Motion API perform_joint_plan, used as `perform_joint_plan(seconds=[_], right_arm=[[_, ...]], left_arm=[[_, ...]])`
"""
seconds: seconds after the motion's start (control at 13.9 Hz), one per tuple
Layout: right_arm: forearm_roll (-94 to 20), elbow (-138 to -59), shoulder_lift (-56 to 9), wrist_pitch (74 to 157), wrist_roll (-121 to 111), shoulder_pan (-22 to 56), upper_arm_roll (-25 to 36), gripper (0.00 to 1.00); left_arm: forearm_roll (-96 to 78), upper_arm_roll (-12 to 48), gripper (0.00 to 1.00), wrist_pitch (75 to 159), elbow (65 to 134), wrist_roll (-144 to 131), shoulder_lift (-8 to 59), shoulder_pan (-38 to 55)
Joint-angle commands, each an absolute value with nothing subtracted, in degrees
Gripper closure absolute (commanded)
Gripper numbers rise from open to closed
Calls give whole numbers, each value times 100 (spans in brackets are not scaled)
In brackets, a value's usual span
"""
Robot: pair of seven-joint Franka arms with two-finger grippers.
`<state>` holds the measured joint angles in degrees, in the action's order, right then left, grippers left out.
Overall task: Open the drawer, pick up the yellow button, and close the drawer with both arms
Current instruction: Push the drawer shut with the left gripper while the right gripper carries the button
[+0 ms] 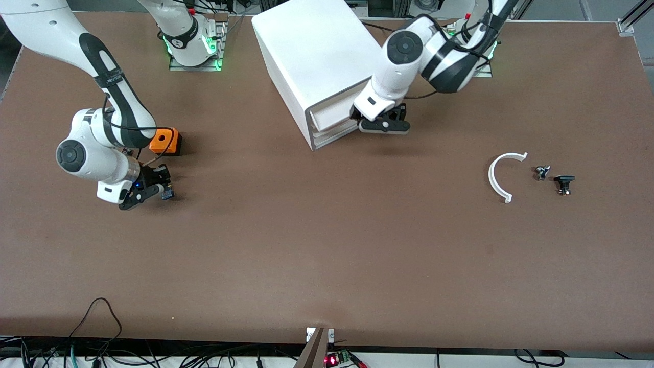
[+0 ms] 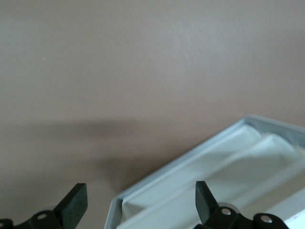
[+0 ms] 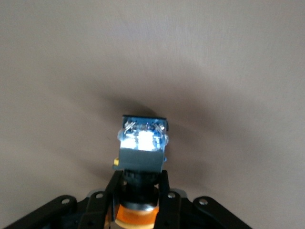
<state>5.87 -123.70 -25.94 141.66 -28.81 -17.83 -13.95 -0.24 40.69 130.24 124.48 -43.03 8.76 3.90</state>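
Tiny push-button part, orange cap on a black body with a bluish end [image 3: 141, 143], sits clamped between the fingers [image 3: 164, 191] of the black two-finger right gripper [image 1: 148, 190], low over the bare brown matte tabletop [image 1: 306, 245] at the right arm's end. In the right wrist view the cap is down by the palm, bluish end pointing out, glare on it. Orange cube with a hole [image 1: 166, 141] lies on the table just beside that gripper, farther from the front camera.

Big white box-shaped cabinet [image 1: 317, 61] stands mid-table near the arm bases. Its uppermost shallow white tray drawer [image 1: 332, 113] looks about flush with the cabinet face. Black left gripper [image 1: 384, 124] sits at the drawer-front corner, fingers [image 2: 74, 206] spread wide, gripping nothing.

Toward the left arm's end: white curved plastic half-ring [image 1: 503, 174], small dark metallic part [image 1: 542, 171], small black T-shaped part [image 1: 564, 183], all apart.

Cables hang along the table's near edge.
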Motion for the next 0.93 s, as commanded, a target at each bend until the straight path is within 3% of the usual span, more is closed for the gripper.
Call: perform_joint_plan(seconds=[0.0,0.07,0.22,0.43,0.57,0.86], right_arm=[[589,-12656,-2470,14388,-3015,-1995,-1503,44],[563,-12613,-2461,14335,-2902,-2004,-1503,0],[545,-12359,-2330,13969,-2271,-1986,-1651,0],[545,-11236,-2259,12529,-1391,-1978,-2248,0],[545,-10637,-2241,11991,-1030,-1960,-2478,0],[536,-9776,-2022,11069,627,-1576,-2725,0]], left_arm=[[44,4280,0,13034,12700,-4307,694,316],[44,4367,0,13025,12744,-4298,677,316],[53,4631,0,13025,12797,-4280,624,290],[53,4632,0,13034,12779,-4280,580,62],[123,4580,0,13095,12718,-4272,580,-253],[132,3545,0,13412,12149,-4150,536,-694]])
